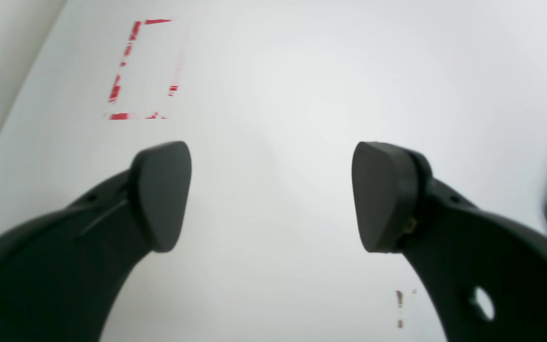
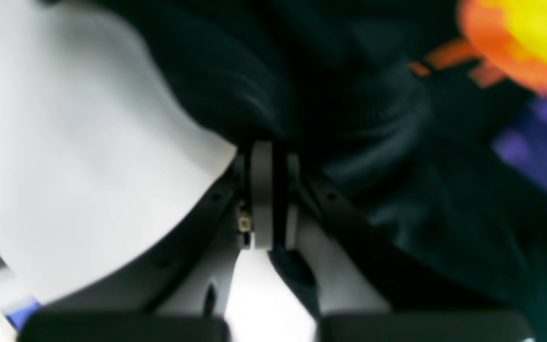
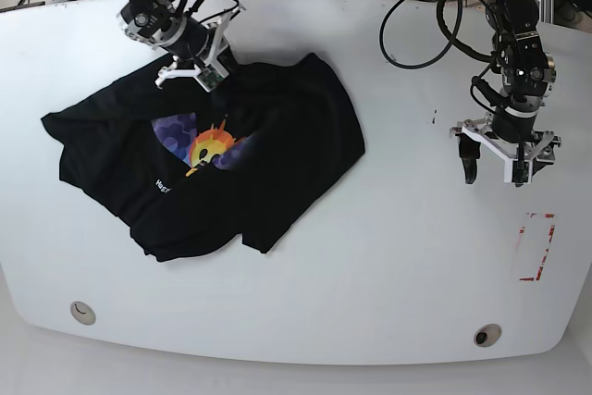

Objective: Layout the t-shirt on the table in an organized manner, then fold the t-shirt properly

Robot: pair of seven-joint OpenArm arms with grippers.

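The crumpled black cloth t-shirt (image 3: 208, 159) lies at nine o'clock on the glossy white table (image 3: 370, 265). The right pincer (image 3: 190, 69) clamps its edge, likely to spread it; the left pincer (image 3: 504, 159) hangs spread, empty.

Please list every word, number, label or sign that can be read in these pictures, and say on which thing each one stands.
White lettering on the t-shirt, below the sun print: too small to read in the base view.
Red tape marks on the table: a broken rectangle outline, no letters or numbers.
Right wrist view: blurred; only the print's colours show, no text.
Grippers and arms: no readable label.
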